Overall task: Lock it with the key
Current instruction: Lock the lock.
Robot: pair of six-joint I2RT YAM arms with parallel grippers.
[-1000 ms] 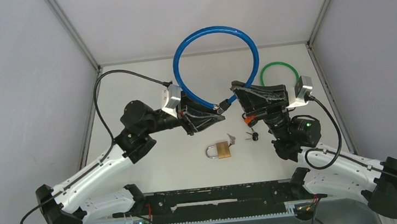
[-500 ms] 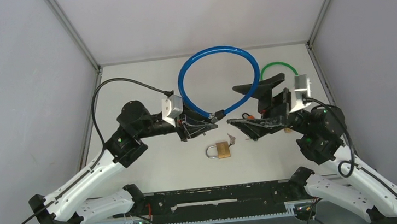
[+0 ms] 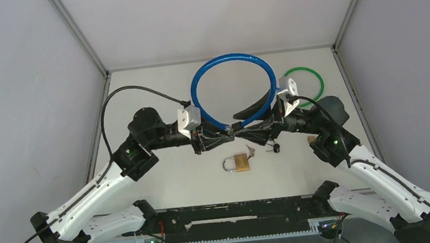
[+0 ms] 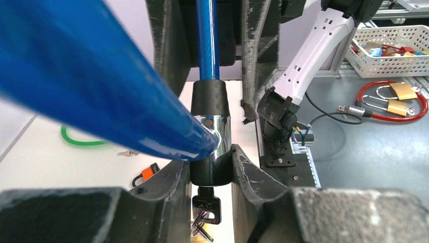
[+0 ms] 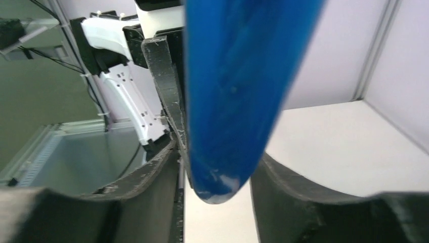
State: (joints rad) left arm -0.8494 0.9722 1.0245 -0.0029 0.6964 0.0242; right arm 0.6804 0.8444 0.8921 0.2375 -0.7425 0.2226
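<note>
Cable lock, blue, arcs over the middle of the table between your two arms. Your left gripper is clamped on the lock body, with the key sticking out of its end nearest the wrist camera. Your right gripper faces it from the right, jaws either side of the cable near the lock's black collar (whether they press on it you cannot tell). A brass padlock lies just near of both grippers, and a green cable at far right.
</note>
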